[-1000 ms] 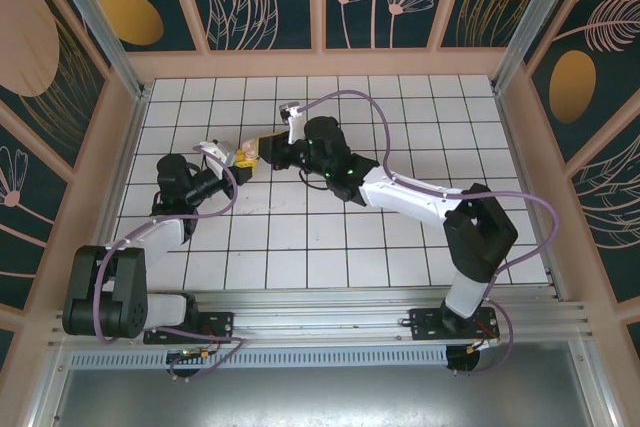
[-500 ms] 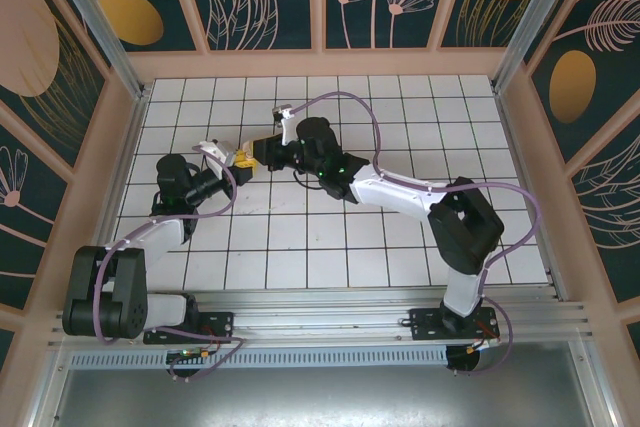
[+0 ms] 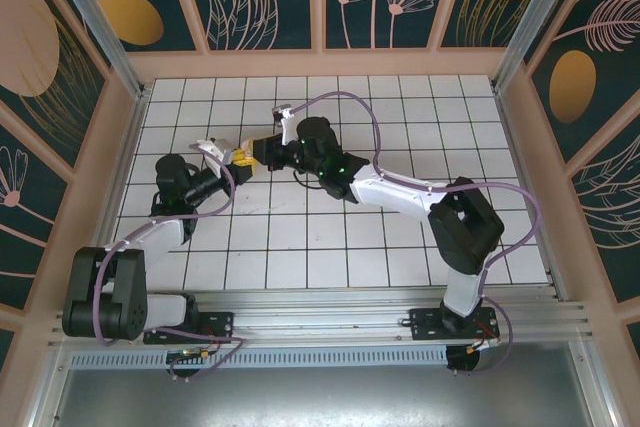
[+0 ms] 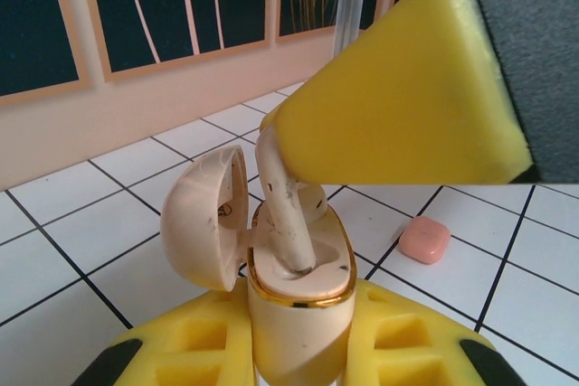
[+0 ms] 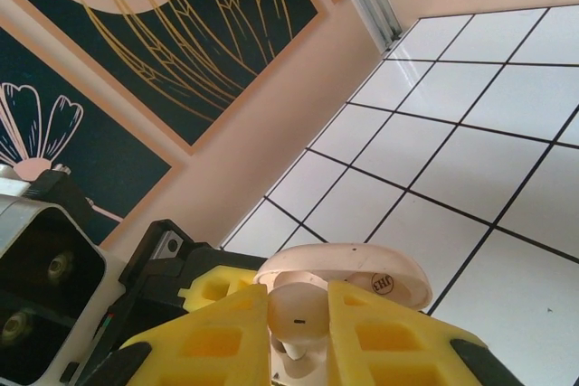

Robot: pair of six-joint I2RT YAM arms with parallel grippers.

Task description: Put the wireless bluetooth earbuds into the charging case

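Note:
My left gripper is shut on the pale beige charging case, held upright with its lid swung open to the left. My right gripper is shut on a beige earbud, pinched by its head between the yellow fingers. The earbud's stem slants down with its tip in a socket in the case top. From above, both grippers meet over the left-centre tiles, the left gripper beside the right gripper.
A salmon-pink rounded case lies on the white tiles to the right of the held case. The peach wall runs close behind. The right arm stretches diagonally across the floor's middle.
The right gripper has shifted a little left toward the case with the earbud, then held still. The left arm and case have not moved.

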